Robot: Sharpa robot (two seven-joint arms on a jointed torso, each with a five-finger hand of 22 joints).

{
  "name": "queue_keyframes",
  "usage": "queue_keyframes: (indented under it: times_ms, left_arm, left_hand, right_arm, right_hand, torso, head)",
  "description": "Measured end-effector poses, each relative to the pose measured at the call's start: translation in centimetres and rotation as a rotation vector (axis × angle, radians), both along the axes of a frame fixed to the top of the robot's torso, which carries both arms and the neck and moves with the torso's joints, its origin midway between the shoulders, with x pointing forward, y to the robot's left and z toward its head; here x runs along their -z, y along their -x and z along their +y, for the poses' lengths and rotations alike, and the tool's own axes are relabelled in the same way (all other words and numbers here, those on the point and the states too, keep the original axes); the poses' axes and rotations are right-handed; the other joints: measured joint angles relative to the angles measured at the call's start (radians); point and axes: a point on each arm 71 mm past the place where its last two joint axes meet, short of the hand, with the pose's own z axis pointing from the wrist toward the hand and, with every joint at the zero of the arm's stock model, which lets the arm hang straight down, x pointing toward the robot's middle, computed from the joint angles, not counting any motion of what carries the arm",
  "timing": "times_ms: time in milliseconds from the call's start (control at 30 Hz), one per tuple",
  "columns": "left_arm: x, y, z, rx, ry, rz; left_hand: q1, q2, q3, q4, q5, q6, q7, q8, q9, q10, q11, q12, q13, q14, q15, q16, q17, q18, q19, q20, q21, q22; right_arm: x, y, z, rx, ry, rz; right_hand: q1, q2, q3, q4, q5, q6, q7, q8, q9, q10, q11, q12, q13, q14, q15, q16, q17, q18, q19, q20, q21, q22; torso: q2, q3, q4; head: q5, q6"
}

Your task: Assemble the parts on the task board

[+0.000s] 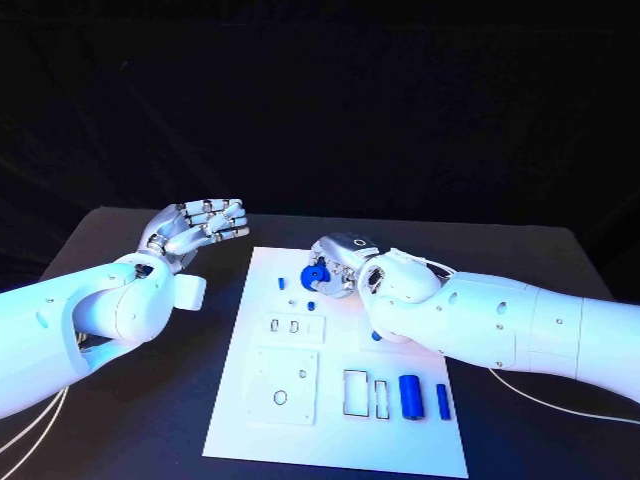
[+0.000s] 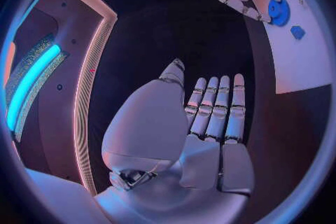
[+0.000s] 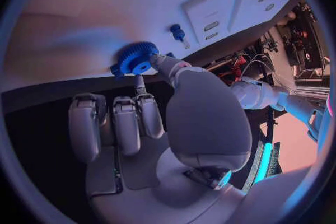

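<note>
Task board [image 1: 263,420]: white plate lying flat on the black table [image 1: 147,370], long side running away from the robot. Several raised white blocks with slots and holes sit on it. No writing or brand mark can be read on the board or on any part.

Blue gear [image 1: 314,277]: toothed disc near the board's far edge, pinched between the thumb and a finger of the right robot hand [image 1: 352,268]. In the right wrist view the gear [image 3: 137,57] sits right at the board surface; whether it actually touches the board cannot be told. Part of its rim is covered by the fingertips.

Small blue peg [image 3: 178,32]: on the board, just beside a slotted white block, near the gear.

Blue cylinders [image 1: 410,397]: two lying side by side near the board's near right corner, beside a rectangular recess.

One more small blue piece [image 1: 376,336]: mostly hidden under the right forearm; shape not readable.

Left robot hand [image 1: 198,225]: raised off the table to the left of the board, fingers straight and held side by side, holding nothing. In the left wrist view the palm [image 2: 203,140] is flat and bare.
</note>
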Motion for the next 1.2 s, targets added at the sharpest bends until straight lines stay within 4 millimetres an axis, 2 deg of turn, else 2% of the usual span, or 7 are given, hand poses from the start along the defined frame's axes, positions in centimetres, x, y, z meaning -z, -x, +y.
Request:
queue_keyframes:
  times_ms: [67,133,200,467,700,900,1200]
  left_arm:
    - [0.0,0.0,0.0,-0.001,0.000,0.000]
    - [0.0,0.0,0.0,-0.001,-0.001,0.001]
    - [0.0,0.0,0.0,-0.001,-0.001,0.002]
    - [0.1,-0.1,0.1,-0.003,-0.003,0.007]
    - [0.1,-0.1,0.1,-0.003,-0.003,0.010]
    - [0.1,-0.1,0.2,-0.006,-0.005,0.011]
    - [0.2,-0.2,0.4,-0.013,-0.007,0.013]
  left_hand:
    - [0.000,0.000,0.000,0.000,0.000,0.000,0.000,0.000,0.000,0.000,0.000,0.000,0.000,0.000,0.000,0.000,0.000,0.000,0.000,0.000,0.000,0.001]
    - [0.000,0.000,0.000,0.000,0.000,0.000,0.000,0.000,0.000,0.000,0.000,0.000,0.000,0.000,0.000,0.000,0.000,0.000,0.000,0.000,0.000,0.001]
    - [0.000,0.000,0.000,0.000,0.000,0.000,0.000,0.000,-0.001,0.000,0.000,0.000,0.000,0.000,0.000,0.000,0.000,0.000,0.000,0.000,0.000,0.001]
    - [0.000,0.000,-0.003,-0.003,0.000,-0.004,-0.004,0.000,-0.001,-0.004,-0.004,0.000,0.000,-0.007,0.000,-0.004,-0.001,0.000,0.000,0.000,0.000,0.001]
    - [0.000,0.000,-0.003,-0.003,0.000,-0.007,0.000,0.000,-0.002,-0.007,0.000,0.000,0.000,-0.007,0.000,-0.004,-0.001,0.000,0.000,0.000,0.000,0.001]
    - [0.000,0.000,-0.003,-0.003,0.000,-0.007,0.000,0.000,-0.002,-0.007,0.000,0.000,0.000,-0.007,0.000,-0.004,-0.001,0.000,0.000,0.000,0.000,0.001]
    - [0.000,0.000,-0.003,-0.003,0.000,-0.007,0.000,0.000,-0.002,-0.007,0.000,0.000,0.000,-0.007,0.000,-0.004,-0.001,0.000,0.000,0.000,0.000,0.000]
  right_arm:
    - [0.1,0.0,0.0,0.000,0.003,0.005]
    - [0.1,0.0,-0.1,0.000,0.007,0.009]
    - [0.2,0.0,-0.2,0.002,0.011,0.014]
    - [0.1,-0.1,-0.5,0.003,0.018,0.027]
    - [0.1,-0.3,-1.0,0.013,0.017,0.031]
    - [0.2,-0.3,-2.3,0.037,-0.026,0.015]
    - [-2.2,0.2,-5.6,0.054,-0.149,-0.031]
  right_hand:
    - [0.000,0.000,-0.050,0.011,0.000,0.000,0.000,-0.010,-0.007,0.000,0.000,0.000,0.000,0.000,0.000,0.000,0.000,0.000,0.000,0.000,0.000,0.000]
    - [0.006,0.019,-0.090,0.022,0.000,0.000,0.000,-0.013,-0.011,0.000,0.000,0.000,0.000,0.000,0.000,0.000,0.000,0.000,0.000,0.000,0.000,0.000]
    - [0.008,0.021,-0.104,0.028,0.000,0.003,-0.002,-0.013,-0.012,0.000,0.000,0.000,0.000,0.000,0.000,0.000,0.000,0.000,0.000,0.000,0.000,0.000]
    - [0.020,0.033,-0.120,0.039,0.000,0.039,-0.010,-0.011,-0.014,0.004,-0.004,0.000,0.000,0.000,0.000,0.000,0.000,0.000,0.000,0.000,0.000,0.000]
    - [0.016,0.037,-0.124,0.043,0.000,0.043,-0.013,-0.001,-0.009,0.004,-0.004,0.000,0.000,0.000,0.000,0.000,0.000,0.000,0.000,0.000,0.000,0.000]
    - [0.023,0.043,-0.127,0.048,0.000,0.036,-0.007,-0.015,-0.018,0.004,-0.004,0.000,0.000,0.000,0.000,0.000,0.000,0.000,0.000,0.000,0.000,0.000]
    - [0.023,0.043,-0.135,0.057,0.000,0.029,-0.004,-0.021,-0.022,0.004,-0.004,0.000,0.000,0.000,0.000,0.000,0.000,0.000,0.000,0.000,0.000,0.000]
  torso:
    - [0.000,0.0000,0.0001]
    - [0.000,0.0000,0.0006]
    - [0.000,-0.0001,0.0007]
    - [0.001,0.0000,-0.0004]
    - [0.000,0.0000,0.0000]
    - [-0.001,0.0002,0.0001]
    - [-0.005,0.0029,-0.0042]
  head:
    - [0.000,0.000]
    - [-0.001,-0.001]
    - [-0.001,-0.002]
    - [-0.002,-0.007]
    - [-0.003,-0.007]
    - [-0.003,-0.003]
    - [-0.007,0.007]
